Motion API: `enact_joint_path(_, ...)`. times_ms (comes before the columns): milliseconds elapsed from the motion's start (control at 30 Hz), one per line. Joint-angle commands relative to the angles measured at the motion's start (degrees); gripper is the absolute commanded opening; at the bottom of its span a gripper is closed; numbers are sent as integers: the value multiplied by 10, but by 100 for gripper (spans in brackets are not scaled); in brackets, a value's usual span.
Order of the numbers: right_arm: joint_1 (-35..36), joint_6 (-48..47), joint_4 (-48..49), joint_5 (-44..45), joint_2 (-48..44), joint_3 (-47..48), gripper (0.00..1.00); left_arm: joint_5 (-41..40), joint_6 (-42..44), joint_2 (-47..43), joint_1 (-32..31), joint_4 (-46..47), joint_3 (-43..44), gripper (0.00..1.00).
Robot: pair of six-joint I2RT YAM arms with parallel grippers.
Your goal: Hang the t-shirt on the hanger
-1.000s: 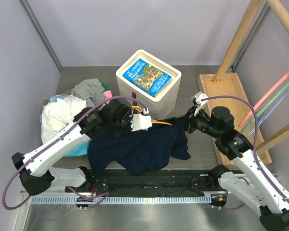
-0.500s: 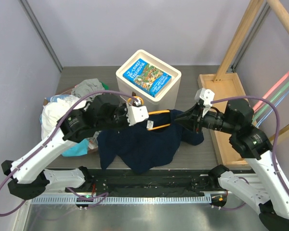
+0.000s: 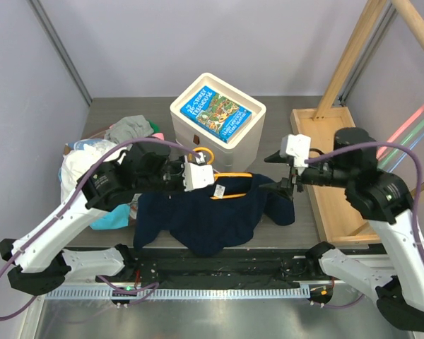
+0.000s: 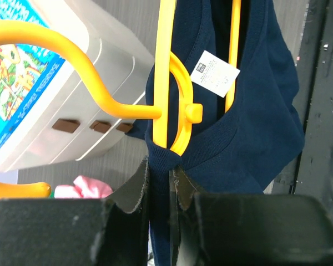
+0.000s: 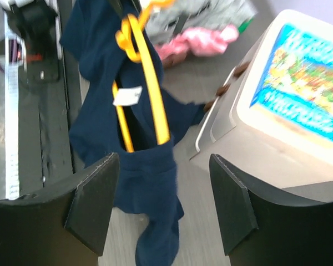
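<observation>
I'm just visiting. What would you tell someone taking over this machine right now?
Left gripper: shut on the t-shirt at its collar, beside the hanger.
Right gripper: open, empty, facing the shirt's other end.
The hanger's arms run inside the neck opening; the hook sticks out.
Done: hanger threaded in.
Left: probably spread the bunched shoulders along the hanger, then release.

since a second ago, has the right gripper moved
Yes. The right gripper has mainly risen, and it is now open.
</observation>
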Motion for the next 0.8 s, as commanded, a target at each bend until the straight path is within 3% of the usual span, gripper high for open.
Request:
enact_joint_path(0,14,-72,-45,-8,50,13,71,51,29,-8,0,21,28,0)
enact_joint_path(133,69,-62,-10,17,77,17,66,49,39,6,0,24,28,0)
enact_joint_path(300,193,-17,34,87,101,6,56,48,39,17,-1,37,29,0)
enact_joint_path(467,209,8,61,99,130,-1,33,55,42,16,0,44,31,0)
enact_joint_path(700,215,19,82,104,162,8,22,64,25,13,-1,55,33,0)
enact_joint_path(767,220,36,84,111,166,14,1,62,20,12,0,54,32,0)
